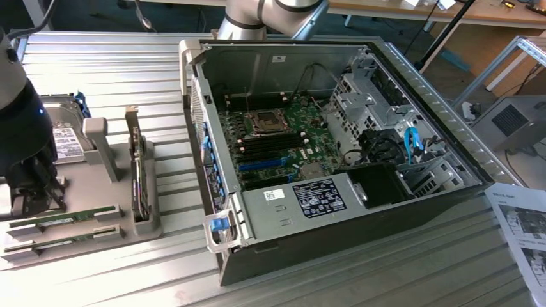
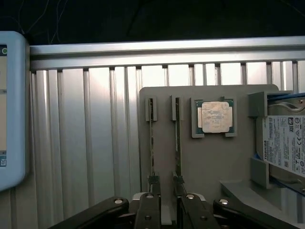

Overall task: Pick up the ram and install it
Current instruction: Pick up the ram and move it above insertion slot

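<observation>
Two ram sticks, thin green boards, lie in slots of the grey tray [image 1: 111, 238] at the exterior view's left: one ram stick [image 1: 68, 218] and a second [image 1: 60, 241] in front of it. In the wrist view they appear edge-on, the ram stick [image 2: 151, 138] and its neighbour [image 2: 177, 138]. My gripper [image 1: 34, 188] hangs over the tray at the sticks' ends. My gripper [image 2: 165, 186] is open, its dark fingertips [image 2: 148, 205] apart just above those ends, bare tray showing between them. It holds nothing.
On the tray also sit a silver processor chip [image 2: 213, 117], a hard drive [image 2: 286, 143] and an upright expansion card [image 1: 137, 179]. The open computer case [image 1: 358, 211] with its green motherboard [image 1: 277, 137] lies to the exterior view's right. A pale-edged device [image 2: 9, 109] lies beside the tray.
</observation>
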